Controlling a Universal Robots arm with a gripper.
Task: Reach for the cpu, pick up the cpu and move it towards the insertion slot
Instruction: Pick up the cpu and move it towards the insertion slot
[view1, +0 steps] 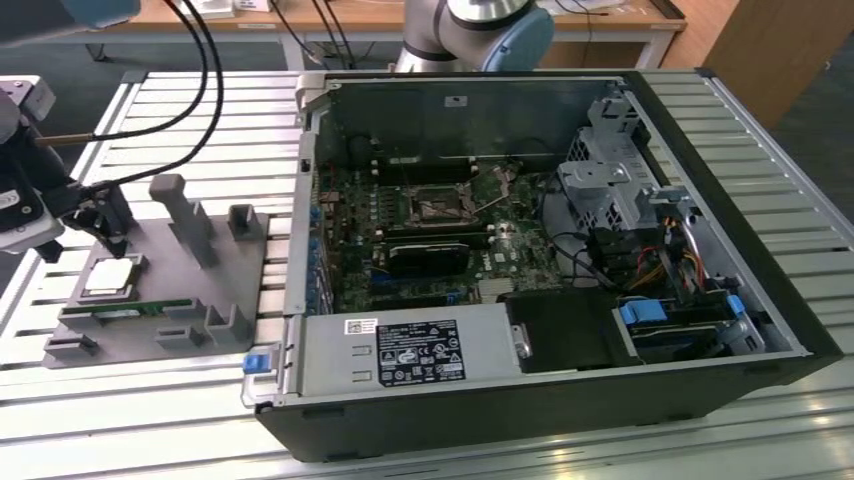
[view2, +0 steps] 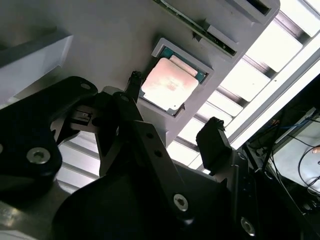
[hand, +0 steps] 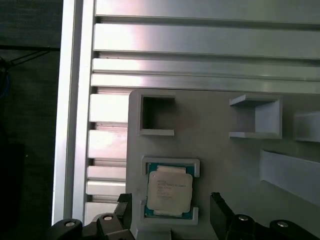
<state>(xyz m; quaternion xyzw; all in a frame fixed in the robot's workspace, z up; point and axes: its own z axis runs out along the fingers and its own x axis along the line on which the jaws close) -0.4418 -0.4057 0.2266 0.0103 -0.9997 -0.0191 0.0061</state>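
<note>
At the exterior view's left, the gripper (view1: 83, 232) hangs over the grey holder block (view1: 200, 290), its fingers spread apart on either side of the cpu (view1: 112, 277). The cpu lies flat in its recess. In the first wrist view the fingertips (hand: 220, 206) seem not to touch it. Further right, the insertion slot (view1: 441, 207) sits inside the open computer case (view1: 747, 250), well apart from the cpu.

Claw (hand: 170, 200) body beyond the picture's edge
</note>
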